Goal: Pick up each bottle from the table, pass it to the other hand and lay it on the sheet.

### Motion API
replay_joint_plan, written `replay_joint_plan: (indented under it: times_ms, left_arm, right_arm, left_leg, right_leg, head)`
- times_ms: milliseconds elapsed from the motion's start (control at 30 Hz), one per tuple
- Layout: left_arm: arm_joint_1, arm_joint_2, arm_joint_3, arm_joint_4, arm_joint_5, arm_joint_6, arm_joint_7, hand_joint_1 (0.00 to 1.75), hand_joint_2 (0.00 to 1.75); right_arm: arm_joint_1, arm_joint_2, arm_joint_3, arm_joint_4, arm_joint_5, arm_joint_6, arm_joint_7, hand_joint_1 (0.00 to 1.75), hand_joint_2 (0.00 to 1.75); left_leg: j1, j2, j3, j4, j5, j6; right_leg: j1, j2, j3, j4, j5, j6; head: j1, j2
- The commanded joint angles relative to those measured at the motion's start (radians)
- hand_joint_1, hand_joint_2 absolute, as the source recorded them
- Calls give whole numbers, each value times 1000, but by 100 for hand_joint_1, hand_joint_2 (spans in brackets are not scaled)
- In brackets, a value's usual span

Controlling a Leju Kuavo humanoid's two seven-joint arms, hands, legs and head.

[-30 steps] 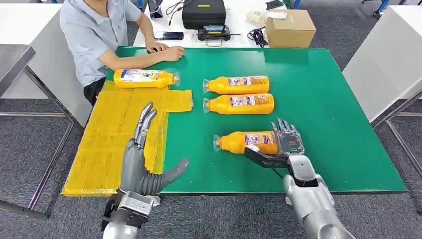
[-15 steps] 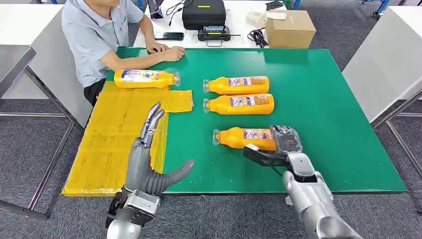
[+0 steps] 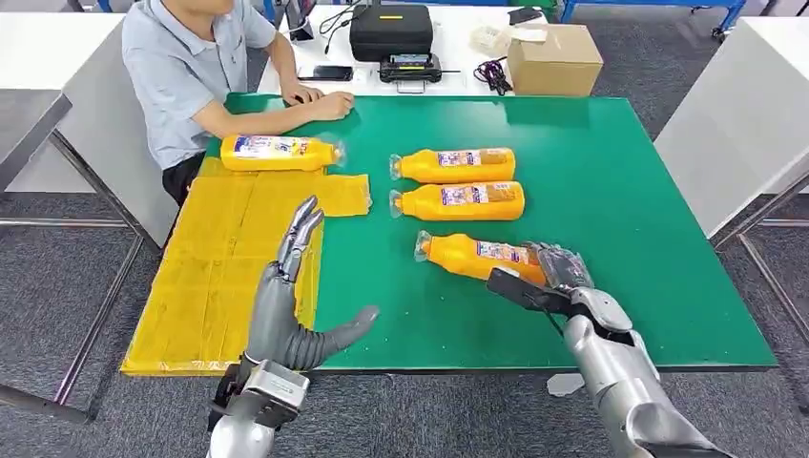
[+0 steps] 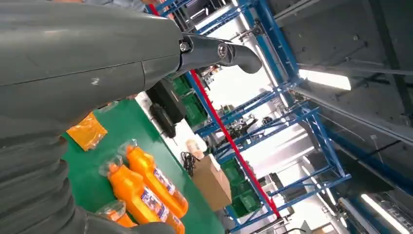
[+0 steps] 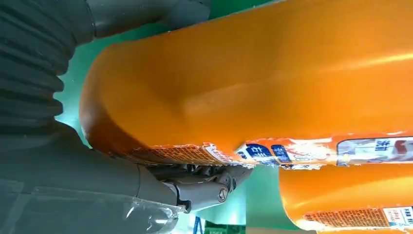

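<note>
Currently: right hand grips nearest bottle

Head view: right hand [image 3: 558, 277] clasps the base of the nearest bottle [image 3: 472, 256], cap pointing left, apparently just off the green table [image 3: 611, 191]. Left hand [image 3: 291, 305] is empty, fingers spread, beside the yellow sheet [image 3: 219, 258].

Right wrist view: fingers [image 5: 204, 180] wrap the bottle's base.

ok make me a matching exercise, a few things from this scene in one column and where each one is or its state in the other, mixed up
Things:
1. bottle with its cap end tilted
2. bottle by the person
3. left robot hand
4. cardboard box

Places or states:
A. open, fingers spread, above the yellow sheet's edge
B. on the white table behind the green one
C. gripped by the right robot hand
D. lying at the yellow sheet's far end

Pairs: 1-C, 2-D, 3-A, 4-B
</note>
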Motion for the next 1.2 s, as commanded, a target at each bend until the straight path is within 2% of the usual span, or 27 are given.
replay_joint_plan:
  times_ms: [33,100,167,267,333,500,733,1100,1200]
  left_arm:
    - [-33,8,-23,64,7,-3,0,0,175]
    - [-32,-1,-15,67,44,1,-11,0,175]
    - [-22,-23,20,88,177,-15,-5,0,175]
    - [-11,-34,68,170,430,-48,67,0,175]
    - [-9,-34,80,230,568,-43,61,0,175]
    - [-31,-34,94,350,701,-66,99,0,175]
    - [-87,-34,81,494,809,-81,156,0,175]
    - [-213,-27,-13,587,908,-59,78,0,175]
    - [-217,-27,-16,587,911,-57,78,0,175]
  right_arm:
    - [36,-3,-43,98,-31,40,-16,175,175]
    - [54,7,-91,70,-159,108,-96,175,175]
    - [111,32,-112,-42,-336,197,-166,175,175]
    - [226,82,-37,-322,-490,210,-123,175,175]
    - [269,122,7,-467,-597,234,-93,175,175]
    - [304,163,134,-633,-733,249,-78,175,175]
    - [289,179,234,-617,-789,230,-100,175,175]
    - [186,187,403,-470,-759,181,-117,175,175]
    - [182,187,407,-463,-758,177,-117,175,175]
  left_leg:
    - [2,-3,2,-1,1,-2]
    - [2,-3,2,-1,1,-2]
    - [2,-4,2,-1,1,-2]
    - [1,0,4,-2,0,-2]
    - [2,2,4,-2,-1,-2]
    - [2,3,-1,-1,-1,-3]
    - [2,1,-6,-1,0,-3]
    - [1,2,-9,1,-1,-4]
    - [1,1,-10,0,0,-2]
  right_leg:
    - [2,-4,4,-3,0,-3]
    - [2,-4,4,-2,0,-3]
    - [3,-5,4,-3,0,-3]
    - [1,-1,5,-2,0,-2]
    - [2,1,5,-2,0,-2]
    - [2,1,-1,1,0,-2]
    - [2,1,-5,1,-1,-2]
    - [1,1,-8,2,0,-3]
    - [1,0,-8,1,0,-2]
  head:
    - [0,0]
    - [0,0]
    - [0,0]
    - [1,0]
    - [0,0]
    - [0,0]
    - [0,0]
    - [0,0]
    - [0,0]
